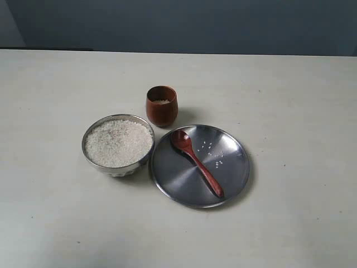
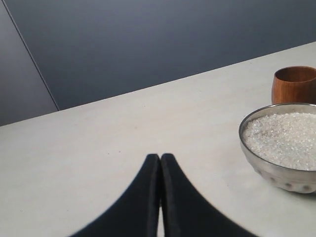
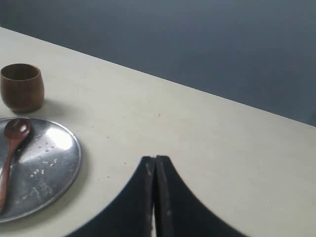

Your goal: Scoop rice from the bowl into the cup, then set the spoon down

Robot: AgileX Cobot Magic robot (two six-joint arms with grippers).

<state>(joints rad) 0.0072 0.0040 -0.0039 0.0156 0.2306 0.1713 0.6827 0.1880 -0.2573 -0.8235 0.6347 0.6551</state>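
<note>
The steel bowl (image 1: 89, 152) stands heaped with white rice (image 1: 118, 142), and the same bowl (image 2: 276, 173) and rice (image 2: 284, 138) show in the left wrist view. Behind it is the reddish-brown cup (image 1: 162, 106), also seen as the cup (image 2: 295, 85) and the cup (image 3: 21, 87); a little rice lies inside it. The wooden spoon (image 1: 196, 162) rests on the steel plate (image 1: 234, 173), bowl end toward the cup; the right wrist view shows the spoon (image 3: 10, 148) too. Neither arm appears in the exterior view. My left gripper (image 2: 160, 157) is shut, empty, off to the side of the bowl. My right gripper (image 3: 155, 159) is shut, empty, apart from the plate (image 3: 59, 168).
A few stray grains (image 1: 215, 156) lie on the plate beside the spoon. The pale table (image 1: 290, 95) stretches wide on all sides, with a dark wall (image 1: 178, 22) behind its far edge.
</note>
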